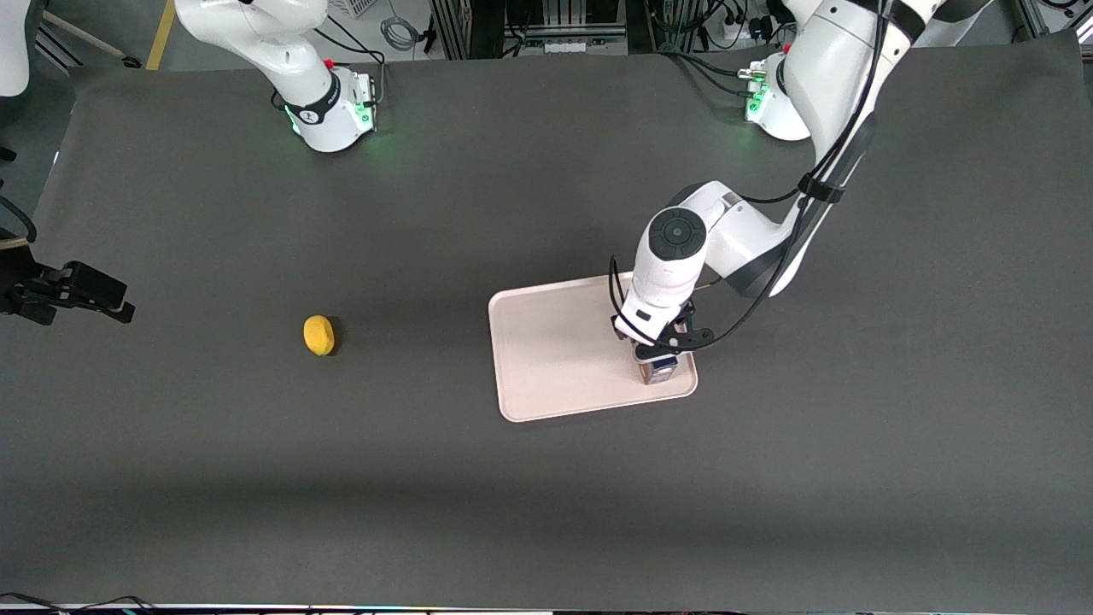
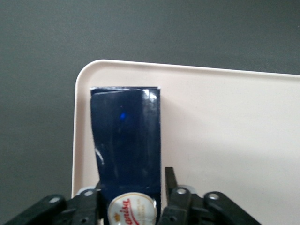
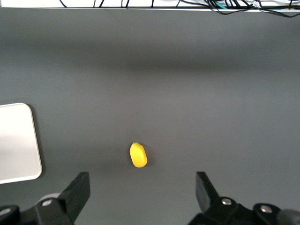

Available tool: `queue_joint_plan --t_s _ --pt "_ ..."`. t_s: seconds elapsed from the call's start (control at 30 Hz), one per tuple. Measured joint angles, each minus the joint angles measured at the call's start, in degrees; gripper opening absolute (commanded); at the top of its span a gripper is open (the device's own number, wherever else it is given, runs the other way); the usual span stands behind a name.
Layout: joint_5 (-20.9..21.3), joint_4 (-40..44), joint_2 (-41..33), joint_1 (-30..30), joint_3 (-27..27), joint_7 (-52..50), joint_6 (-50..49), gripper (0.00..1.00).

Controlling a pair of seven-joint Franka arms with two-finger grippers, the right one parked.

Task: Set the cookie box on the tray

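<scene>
The cookie box (image 1: 657, 371), dark navy with a white round logo, lies flat on the pale pink tray (image 1: 555, 350), close to the tray corner nearest the front camera at the working arm's end. My left gripper (image 1: 658, 352) hangs straight above the box. In the left wrist view the cookie box (image 2: 125, 136) lies along the tray (image 2: 225, 131), its near part between the fingers of the gripper (image 2: 133, 182). One finger (image 2: 169, 180) stands a small gap away from the box's side, so the gripper is open around the box. The box hides most of the second finger.
A small yellow lump (image 1: 318, 335) lies on the dark table mat (image 1: 256, 444) toward the parked arm's end, well away from the tray; the right wrist view shows the same lump (image 3: 138, 155) and a tray corner (image 3: 16, 140).
</scene>
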Motion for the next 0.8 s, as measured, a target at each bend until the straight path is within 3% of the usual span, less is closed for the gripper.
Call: queue_joint_plan --t_s 0.23,0.8 --pt "0.1 0.0 0.0 0.0 0.0 -0.1 0.4 0.97" --pt "0.6 1.3 -3.7 1.6 0.6 3.3 -0.4 1.00"
